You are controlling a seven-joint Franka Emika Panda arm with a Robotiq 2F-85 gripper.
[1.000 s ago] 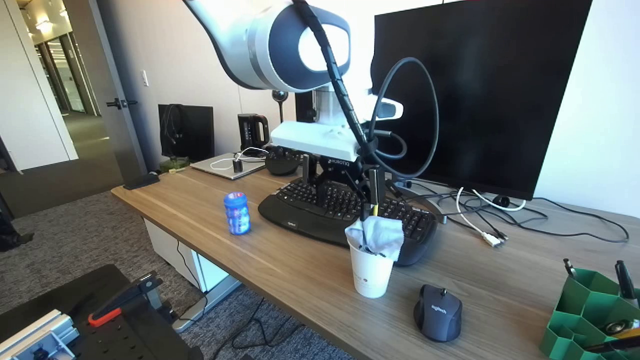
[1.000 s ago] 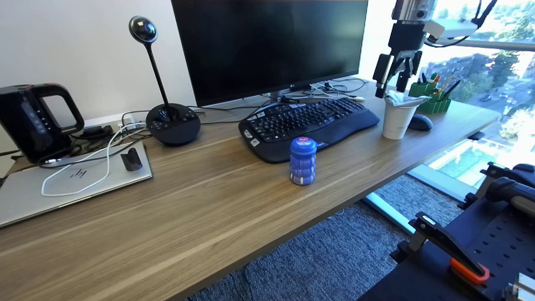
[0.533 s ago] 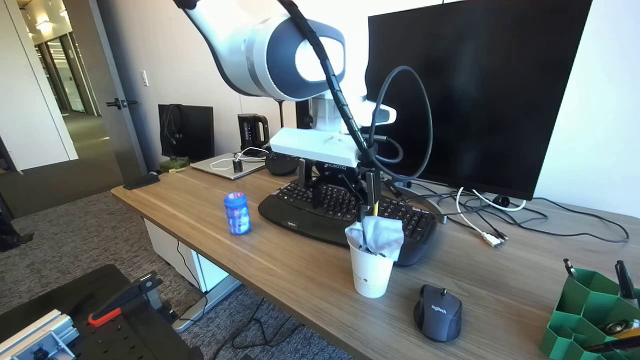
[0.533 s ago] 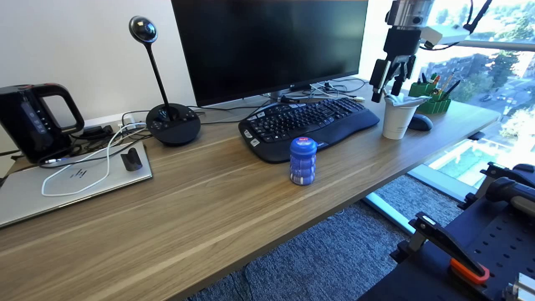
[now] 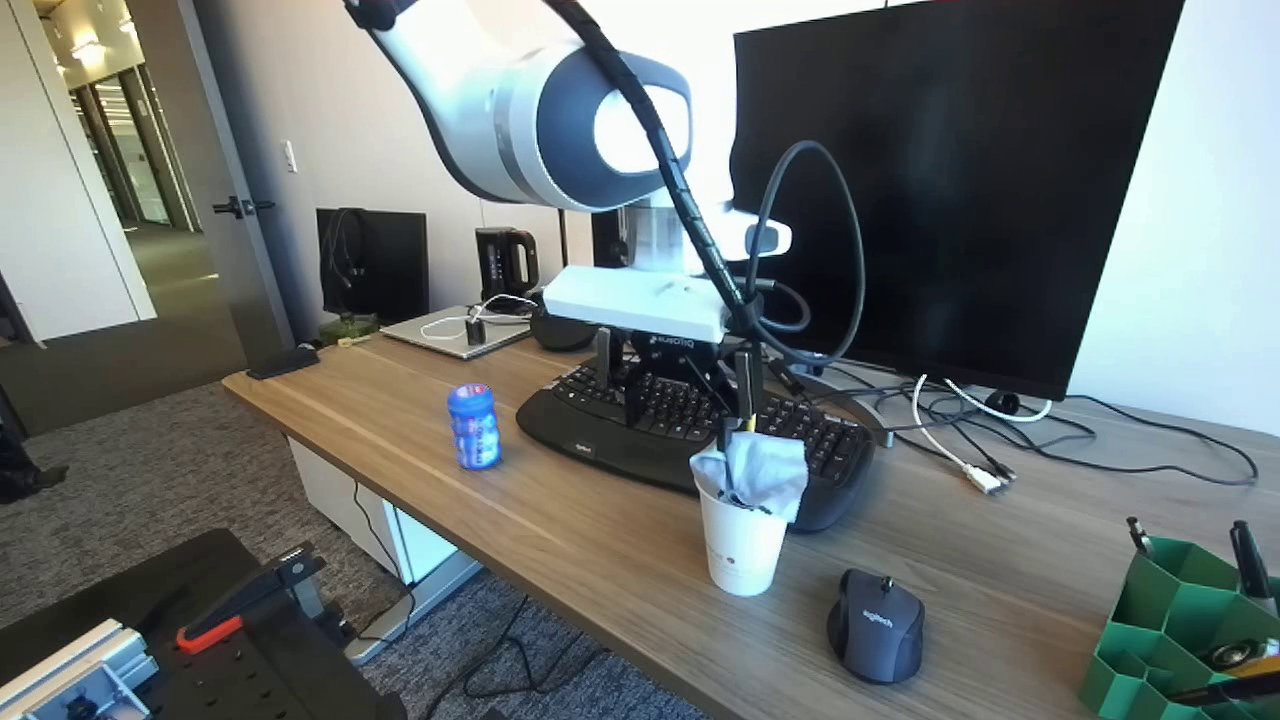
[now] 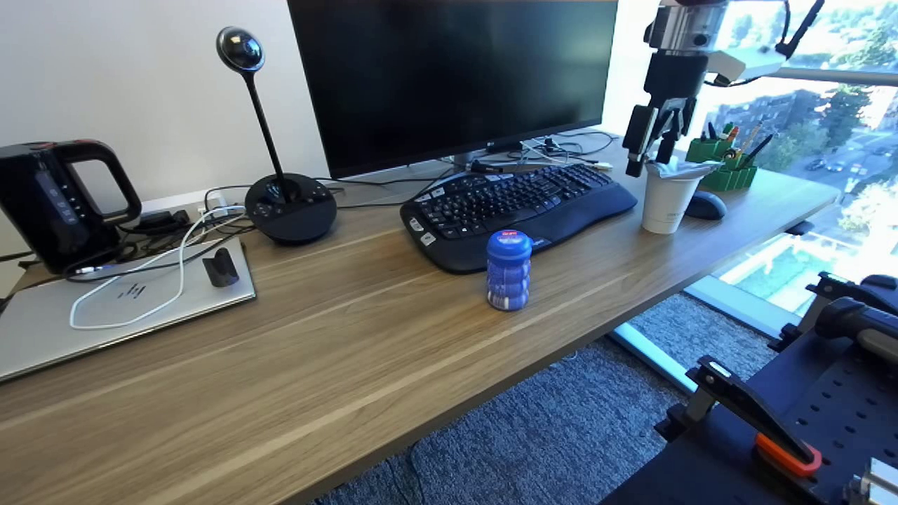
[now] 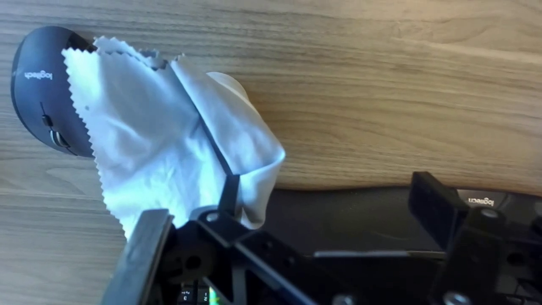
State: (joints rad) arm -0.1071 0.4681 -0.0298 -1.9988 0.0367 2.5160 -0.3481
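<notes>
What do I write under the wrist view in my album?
Open gripper over a keyboard, near a pale cloth that partly hides a mouse.

the tool (image 7: 329, 195), jaws spread wide, sits above a dark keyboard (image 7: 349, 221); one jaw overlaps a pale zigzag-edged cloth (image 7: 159, 142), with a mouse (image 7: 44, 95) just past the cloth.
</notes>
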